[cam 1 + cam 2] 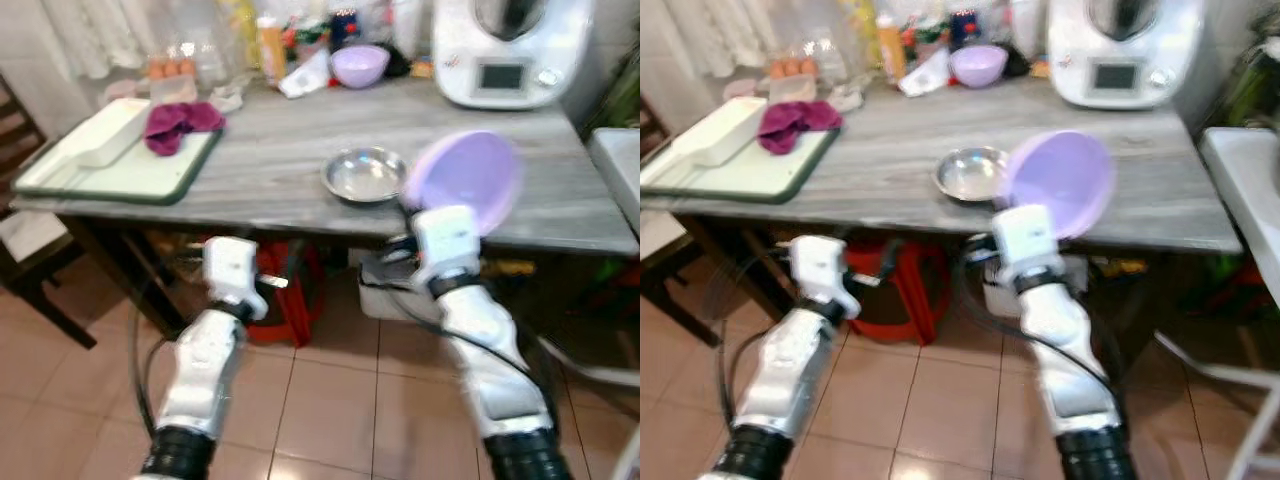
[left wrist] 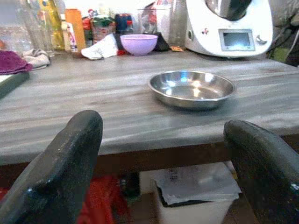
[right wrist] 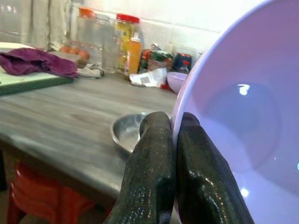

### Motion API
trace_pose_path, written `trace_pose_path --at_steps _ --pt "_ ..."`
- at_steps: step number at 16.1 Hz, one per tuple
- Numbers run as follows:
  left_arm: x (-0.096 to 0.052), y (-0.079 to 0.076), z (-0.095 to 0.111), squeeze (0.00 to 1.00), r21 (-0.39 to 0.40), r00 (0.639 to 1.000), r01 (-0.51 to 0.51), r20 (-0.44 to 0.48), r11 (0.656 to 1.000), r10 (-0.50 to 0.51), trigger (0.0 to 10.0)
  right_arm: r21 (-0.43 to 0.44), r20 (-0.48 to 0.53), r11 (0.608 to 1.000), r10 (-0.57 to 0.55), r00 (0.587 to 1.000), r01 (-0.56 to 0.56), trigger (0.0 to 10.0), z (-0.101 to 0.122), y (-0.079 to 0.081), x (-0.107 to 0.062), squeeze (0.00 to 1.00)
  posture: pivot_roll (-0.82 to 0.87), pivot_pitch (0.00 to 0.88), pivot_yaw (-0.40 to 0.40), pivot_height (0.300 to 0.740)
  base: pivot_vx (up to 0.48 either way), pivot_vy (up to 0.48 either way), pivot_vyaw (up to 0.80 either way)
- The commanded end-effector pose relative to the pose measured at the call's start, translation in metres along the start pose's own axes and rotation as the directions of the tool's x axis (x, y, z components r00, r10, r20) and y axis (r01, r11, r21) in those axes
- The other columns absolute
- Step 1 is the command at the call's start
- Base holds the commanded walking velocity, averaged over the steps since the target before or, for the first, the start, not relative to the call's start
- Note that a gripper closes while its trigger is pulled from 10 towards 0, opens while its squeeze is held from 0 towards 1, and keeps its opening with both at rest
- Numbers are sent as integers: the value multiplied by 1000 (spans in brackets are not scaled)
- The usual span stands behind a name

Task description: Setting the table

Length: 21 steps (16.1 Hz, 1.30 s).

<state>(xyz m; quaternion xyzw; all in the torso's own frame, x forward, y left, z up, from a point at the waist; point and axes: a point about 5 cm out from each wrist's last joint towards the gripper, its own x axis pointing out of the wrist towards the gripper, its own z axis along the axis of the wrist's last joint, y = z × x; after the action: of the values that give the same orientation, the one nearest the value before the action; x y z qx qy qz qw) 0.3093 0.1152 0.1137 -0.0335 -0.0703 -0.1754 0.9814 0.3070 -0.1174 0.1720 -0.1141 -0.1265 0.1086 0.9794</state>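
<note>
**Lilac bowl held by its rim at the table edge**

Lilac bowl [image 1: 468, 180] sits tipped on edge in the right gripper [image 3: 174, 135], whose two black fingers are pinched onto its rim, one inside and one outside. It hangs over the near edge of the grey wooden table [image 1: 270, 160], just beside the steel dish [image 1: 364, 174], apparently not yet touching the tabletop.

The main risk, as I judge it, is the hold itself: a thin pinch on a smooth plastic rim lets the bowl swing or slip out if the arm jolts, and from here it would fall to the tiled floor [image 1: 330, 400] rather than onto the table. Lowered while tilted like this, it could land on its side and roll. A careless move toward the middle could also knock the steel dish, which lies very close.

The left gripper [image 2: 163, 163] is spread wide and empty, held low in front of the table edge, facing the steel dish. Further back stand a second lilac bowl [image 1: 360, 65], a white kitchen machine [image 1: 510, 50] and a tray [image 1: 120, 165] with a magenta cloth [image 1: 180, 125], well apart from the work.
</note>
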Motion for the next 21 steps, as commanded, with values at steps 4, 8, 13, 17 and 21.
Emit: trace_pose_path --at_steps 4,8,13,17,21 --pt "-5 15 2 0 25 999 -34 -6 999 35 10000 18 29 999 40 999 -41 10000 7 14 3 0 -144 69 87 740 321 0 0" --pt "-6 15 2 0 26 999 -31 -7 999 31 10000 18 28 999 44 999 -44 10000 7 15 2 0 -144 71 88 740 320 0 0" --pt "-6 15 1 0 27 999 -31 -8 999 31 10000 13 25 999 51 998 -51 10000 6 16 2 0 -140 70 85 740 323 0 0" --pt "-7 15 1 0 28 999 -31 -10 999 31 10000 13 25 998 58 998 -58 10000 5 17 2 0 -140 71 85 740 323 0 0" --pt "-9 17 0 0 32 999 -37 -14 999 38 10000 13 22 998 58 998 -58 10000 5 17 1 0 -140 76 88 740 320 0 0"
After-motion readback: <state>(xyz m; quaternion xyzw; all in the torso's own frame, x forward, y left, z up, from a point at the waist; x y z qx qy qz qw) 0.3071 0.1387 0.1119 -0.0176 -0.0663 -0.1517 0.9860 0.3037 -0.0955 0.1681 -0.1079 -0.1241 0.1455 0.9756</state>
